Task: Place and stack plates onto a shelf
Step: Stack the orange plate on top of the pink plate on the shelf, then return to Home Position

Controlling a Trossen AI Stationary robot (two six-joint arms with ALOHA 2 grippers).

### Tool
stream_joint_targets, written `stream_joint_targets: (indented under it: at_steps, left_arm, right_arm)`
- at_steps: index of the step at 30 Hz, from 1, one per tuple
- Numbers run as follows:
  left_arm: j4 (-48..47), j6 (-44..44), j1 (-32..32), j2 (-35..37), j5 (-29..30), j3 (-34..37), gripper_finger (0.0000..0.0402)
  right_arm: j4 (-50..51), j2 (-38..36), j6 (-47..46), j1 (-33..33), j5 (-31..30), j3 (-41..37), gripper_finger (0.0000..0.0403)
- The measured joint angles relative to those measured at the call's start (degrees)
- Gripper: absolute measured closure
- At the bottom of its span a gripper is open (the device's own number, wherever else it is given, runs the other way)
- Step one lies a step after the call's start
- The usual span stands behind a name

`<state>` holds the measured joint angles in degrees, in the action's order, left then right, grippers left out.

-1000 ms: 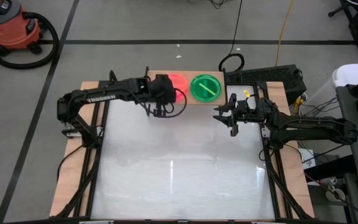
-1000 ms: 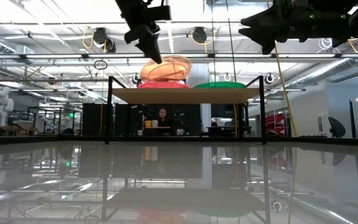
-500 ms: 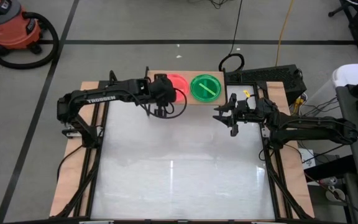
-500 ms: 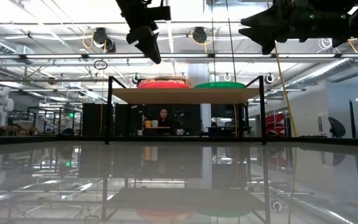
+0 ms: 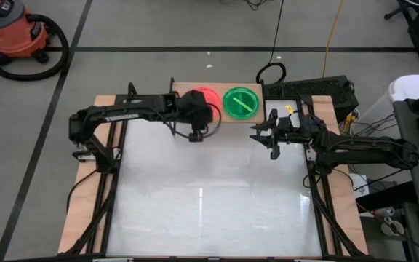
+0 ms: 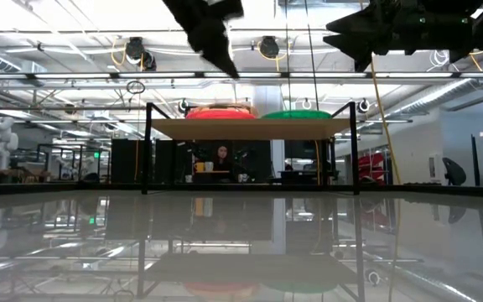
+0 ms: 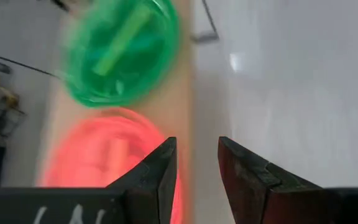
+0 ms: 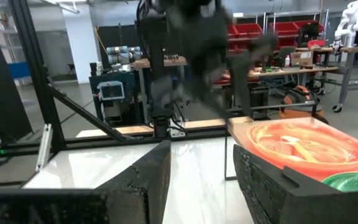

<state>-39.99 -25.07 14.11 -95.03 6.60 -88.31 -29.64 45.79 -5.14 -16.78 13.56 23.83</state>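
The shelf (image 6: 250, 127), a light-wood board on thin black legs, stands at the table's far edge. Two stacks of plates rest flat on it: a red-orange stack (image 5: 208, 97) on the left and a green stack (image 5: 240, 102) on the right. My left gripper (image 7: 194, 168) hovers open above the shelf's near edge, beside the red-orange plates (image 7: 104, 162), with nothing between its fingers. It shows high over that stack in the low view (image 6: 225, 63). My right gripper (image 5: 271, 136) waits open in the air to the right of the shelf.
The white tabletop (image 5: 209, 196) stretches from the shelf to the near edge. A black box (image 5: 311, 91) sits behind the right arm. Workbenches and a seated person (image 6: 220, 159) show in the room beyond the shelf.
My left gripper has let go of the orange plate. The plate stood tilted on the left stack and now lies flat on it. The gripper has then drifted toward the table's right edge.
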Motion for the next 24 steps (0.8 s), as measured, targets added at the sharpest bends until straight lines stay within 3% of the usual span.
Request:
stream_joint_targets:
  at_steps: [6,11,18,24]
  left_arm:
    - [0.67,-3.08,0.77,-4.37,-2.50,0.84,0.0277]
    - [0.81,-2.35,3.05,-6.07,-0.17,0.71,0.0277]
    - [0.79,0.73,4.65,-5.45,1.36,0.71,0.0277]
    - [1.17,-0.11,1.11,0.18,0.47,0.71,0.0285]
  right_arm:
    - [1.40,-0.80,-1.05,0.02,0.15,-0.01,0.0248]
    - [2.50,-1.20,-0.29,0.02,0.15,0.00,0.0248]
    - [2.96,-1.27,-0.15,0.01,0.11,0.00,0.0248]
    - [3.20,-1.82,-0.04,0.00,0.15,0.00,0.0248]
